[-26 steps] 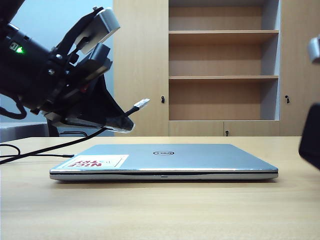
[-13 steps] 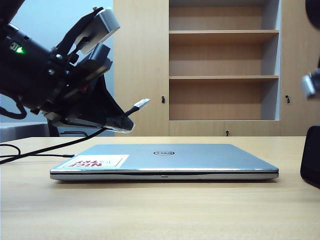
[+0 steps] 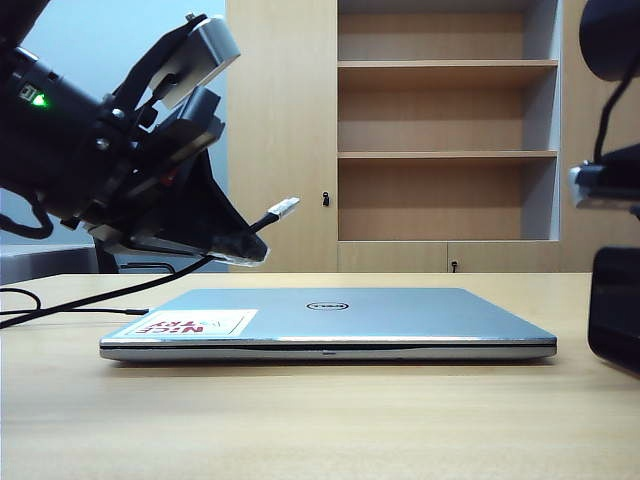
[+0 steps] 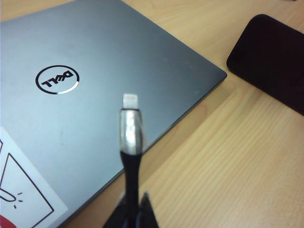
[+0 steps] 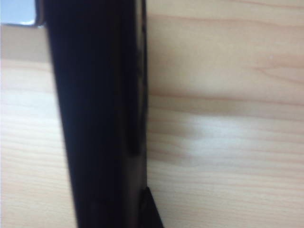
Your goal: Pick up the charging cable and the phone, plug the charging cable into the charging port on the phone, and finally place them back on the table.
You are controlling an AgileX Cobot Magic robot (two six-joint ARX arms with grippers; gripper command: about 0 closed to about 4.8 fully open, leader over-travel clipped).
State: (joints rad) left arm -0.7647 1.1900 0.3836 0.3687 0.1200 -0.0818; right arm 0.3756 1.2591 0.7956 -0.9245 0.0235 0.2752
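Observation:
My left gripper (image 3: 245, 250) hangs above the laptop's left end, shut on the black charging cable (image 4: 130, 137). Its silvery plug (image 3: 283, 208) points up and to the right, and the cord trails down to the table (image 3: 320, 420) at the left. The black phone (image 4: 270, 59) is beside the laptop's right corner and shows at the exterior view's right edge as a dark slab (image 3: 615, 310). In the right wrist view the phone (image 5: 95, 118) stands edge-on, with my right gripper (image 5: 118, 213) shut on it; one fingertip (image 5: 148, 209) presses its side. The charging port is not discernible.
A shut silver Dell laptop (image 3: 330, 320) with a white sticker lies across the middle of the table. A wooden cabinet with open shelves (image 3: 445, 155) stands behind. The right arm's grey wrist part (image 3: 603, 185) hangs at the right edge.
The right arm has come down at the right edge, and the dark phone shape now sits lower and slightly further left. The left gripper and cable have kept still.

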